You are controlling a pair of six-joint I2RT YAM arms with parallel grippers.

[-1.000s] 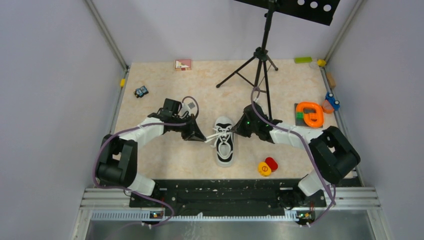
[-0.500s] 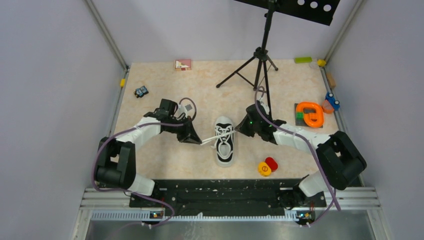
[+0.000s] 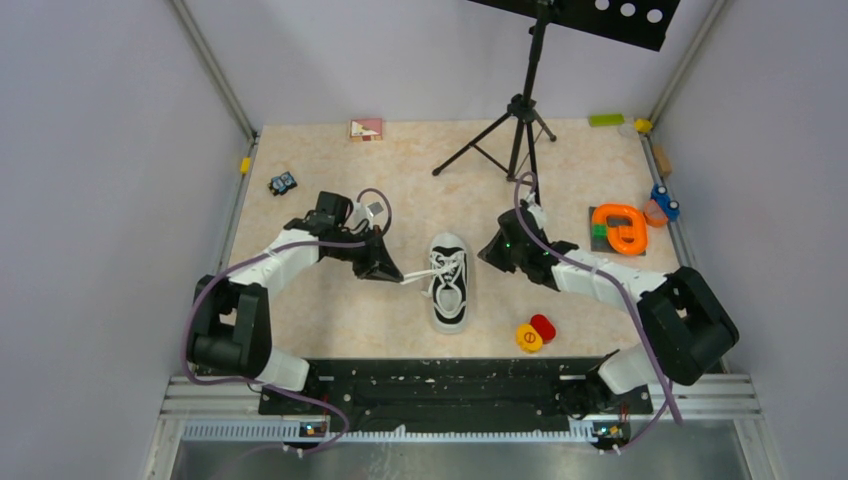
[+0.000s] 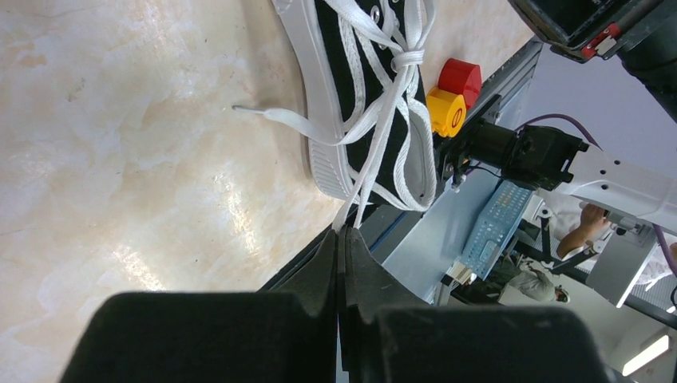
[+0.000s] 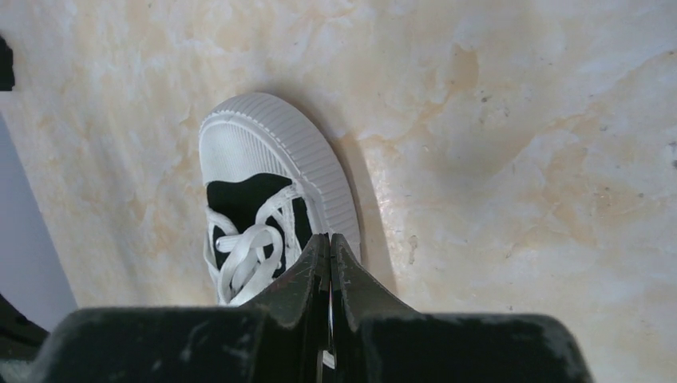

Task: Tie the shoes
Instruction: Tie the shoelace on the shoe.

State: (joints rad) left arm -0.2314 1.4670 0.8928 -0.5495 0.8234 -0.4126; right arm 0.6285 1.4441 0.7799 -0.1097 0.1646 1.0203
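Here: left pincer [image 3: 396, 276] clamped on the laces [image 3: 440, 268], right pincer [image 3: 486, 250] shut beside the sneaker [image 3: 449, 290]

Seen from the left wrist, the left pincer's fingers [image 4: 319, 267] are pressed together on two strands of white lace. The strands run taut from the fingertips up to the knot over the sneaker's tongue. One more lace end lies loose on the worktop [image 3: 330, 310], just beside the white sole rim.

The right pincer's fingers [image 5: 351, 275] are also pressed flat together, with the tips just beside the sneaker's right edge near the white toe cap. A sliver of white shows low between those fingers in the right wrist view. Whether that sliver is a lace cannot be told, and the overhead view shows no strand reaching them.

The sneaker sits upright on its sole at the middle of the worktop, between the two pincers. Its toe points away from the arm bases and its heel towards them.

Counted:
- one sneaker
- two arms
- one black tripod [image 3: 520, 115] standing beyond the shoe
- one red disc [image 3: 543, 326] touching one yellow disc [image 3: 528, 338], near the heel on the right
- one orange ring toy [image 3: 620, 228] at the right side
- one small toy car [image 3: 283, 183] at the far left
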